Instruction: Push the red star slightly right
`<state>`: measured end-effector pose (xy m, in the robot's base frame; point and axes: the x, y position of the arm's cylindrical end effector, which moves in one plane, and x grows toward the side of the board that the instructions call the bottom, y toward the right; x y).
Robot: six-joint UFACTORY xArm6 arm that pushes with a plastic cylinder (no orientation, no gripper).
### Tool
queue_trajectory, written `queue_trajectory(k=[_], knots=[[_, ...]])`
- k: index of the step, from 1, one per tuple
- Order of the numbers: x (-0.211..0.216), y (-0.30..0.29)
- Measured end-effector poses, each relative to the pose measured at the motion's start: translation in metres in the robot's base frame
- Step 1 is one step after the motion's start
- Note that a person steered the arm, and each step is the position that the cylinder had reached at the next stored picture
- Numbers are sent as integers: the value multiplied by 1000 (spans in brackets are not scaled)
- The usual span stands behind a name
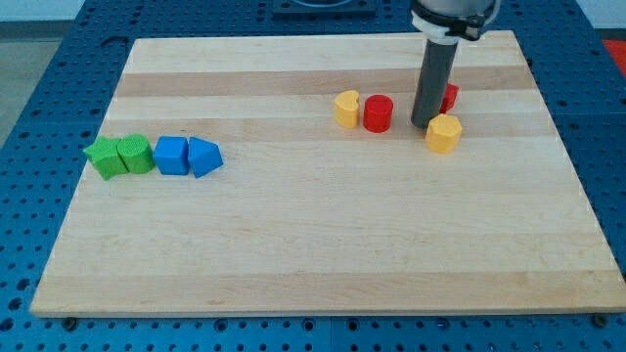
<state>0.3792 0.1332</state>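
The red star (450, 97) lies near the board's top right, mostly hidden behind my rod, so only its right part shows. My tip (423, 124) rests on the board just to the left of the star. A yellow block (443, 133) sits directly to the tip's lower right, close to it. A red cylinder (378, 113) stands to the tip's left, with a yellow heart-like block (346, 109) beside it.
At the view's left lies a row of a green star (102, 157), a green block (135, 154), a blue block (171, 154) and a blue wedge-like block (203, 156). The wooden board (323, 244) lies on a blue perforated table.
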Motion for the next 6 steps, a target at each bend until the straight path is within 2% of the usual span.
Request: queue_trajectory(k=[2,4,6], knots=[[0,40],[-4,-28],[-40,29]])
